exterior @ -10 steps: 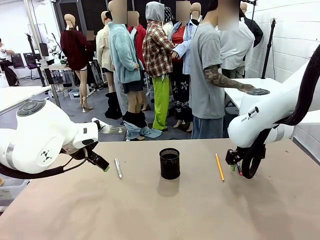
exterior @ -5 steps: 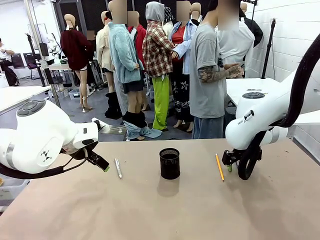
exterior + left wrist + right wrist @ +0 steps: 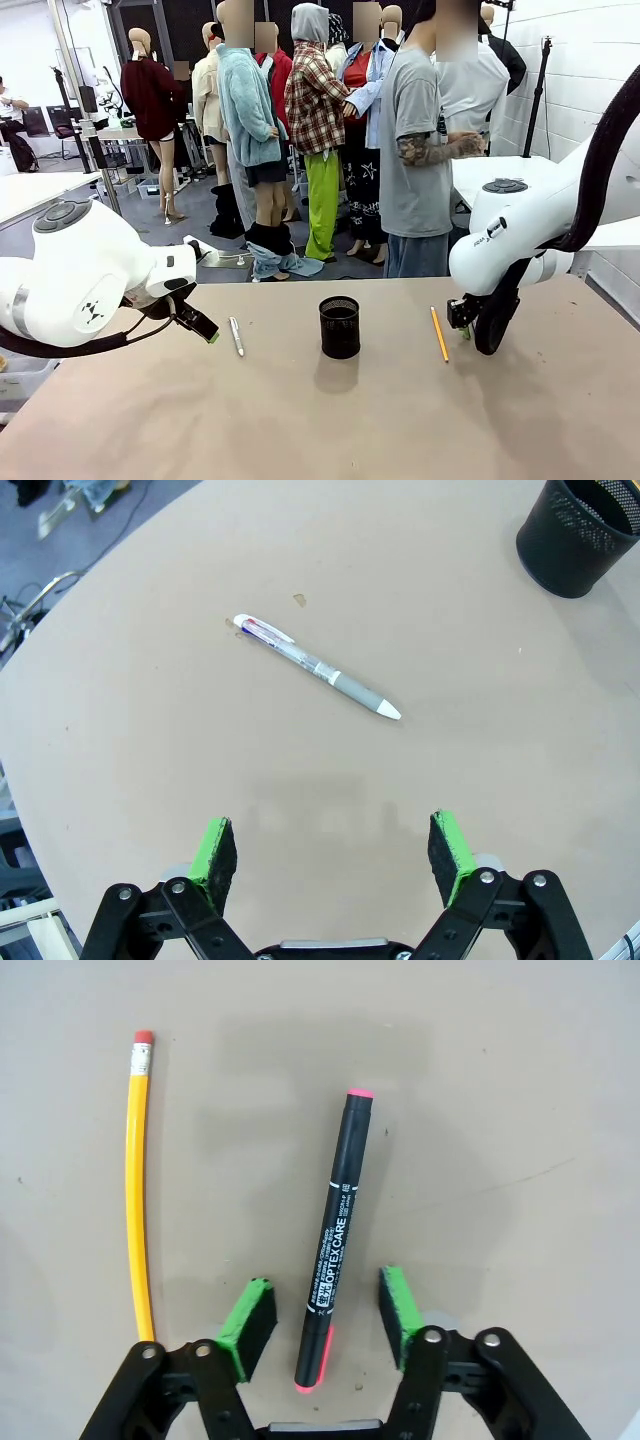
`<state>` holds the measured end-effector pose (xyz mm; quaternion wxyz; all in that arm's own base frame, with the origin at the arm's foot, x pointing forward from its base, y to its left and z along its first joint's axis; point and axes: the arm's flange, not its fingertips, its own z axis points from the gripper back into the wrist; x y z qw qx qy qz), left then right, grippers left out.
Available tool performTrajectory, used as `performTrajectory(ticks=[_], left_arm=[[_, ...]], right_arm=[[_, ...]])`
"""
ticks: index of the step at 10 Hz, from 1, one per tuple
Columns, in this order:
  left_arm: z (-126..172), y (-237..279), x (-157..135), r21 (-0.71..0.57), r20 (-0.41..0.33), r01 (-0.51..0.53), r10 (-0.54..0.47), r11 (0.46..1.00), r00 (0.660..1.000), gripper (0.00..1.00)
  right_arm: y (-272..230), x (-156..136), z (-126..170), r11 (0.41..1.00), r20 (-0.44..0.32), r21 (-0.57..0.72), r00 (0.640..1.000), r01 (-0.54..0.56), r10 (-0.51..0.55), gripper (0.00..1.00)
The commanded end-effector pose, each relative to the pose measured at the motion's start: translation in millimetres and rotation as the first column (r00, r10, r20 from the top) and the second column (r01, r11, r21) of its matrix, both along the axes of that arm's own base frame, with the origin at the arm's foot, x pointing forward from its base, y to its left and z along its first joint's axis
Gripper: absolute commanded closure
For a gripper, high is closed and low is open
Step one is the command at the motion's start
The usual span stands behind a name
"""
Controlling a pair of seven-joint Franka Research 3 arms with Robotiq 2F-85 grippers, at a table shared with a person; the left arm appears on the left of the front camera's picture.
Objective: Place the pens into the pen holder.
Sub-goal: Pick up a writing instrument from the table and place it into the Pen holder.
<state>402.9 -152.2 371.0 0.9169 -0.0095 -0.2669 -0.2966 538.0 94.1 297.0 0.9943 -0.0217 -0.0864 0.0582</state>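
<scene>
The black mesh pen holder (image 3: 339, 327) stands mid-table, its rim also showing in the left wrist view (image 3: 585, 530). A silver-grey pen (image 3: 236, 336) lies to its left, ahead of my open left gripper (image 3: 205, 330), whose green pads (image 3: 215, 850) stand wide apart above bare table, short of the pen (image 3: 320, 667). A yellow pencil (image 3: 439, 333) lies to the holder's right. My right gripper (image 3: 463, 325) is low at the table beside it. In the right wrist view its jaws (image 3: 325, 1315) straddle a dark marker (image 3: 335, 1230), with a narrow gap on each side. The pencil (image 3: 135, 1190) lies parallel at the left.
A person in a grey T-shirt (image 3: 412, 150) stands at the far edge of the table, hands away from it. The brown tabletop (image 3: 330, 420) is bare in front of the holder. A white table (image 3: 500, 175) stands behind my right arm.
My right arm has shifted slightly left, and its jaws have narrowed around the dark marker. The person's arm has lifted off the white table. My left arm has not moved.
</scene>
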Motion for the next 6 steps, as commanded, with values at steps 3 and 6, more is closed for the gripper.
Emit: performTrajectory(ticks=[3,6], left_arm=[[0.4,1.2,0.2,-0.002,0.0,-0.002,0.002,1.0,1.0,0.0],[0.4,1.2,0.2,-0.002,0.0,-0.002,0.002,1.0,1.0,0.0]], right_arm=[[2.2,-4.4,7.0,0.999,-0.057,-0.037,0.998,-0.012,0.01,1.0],[4.9,-3.9,17.5,0.996,-0.107,-0.054,0.992,-0.073,0.067,1.0]])
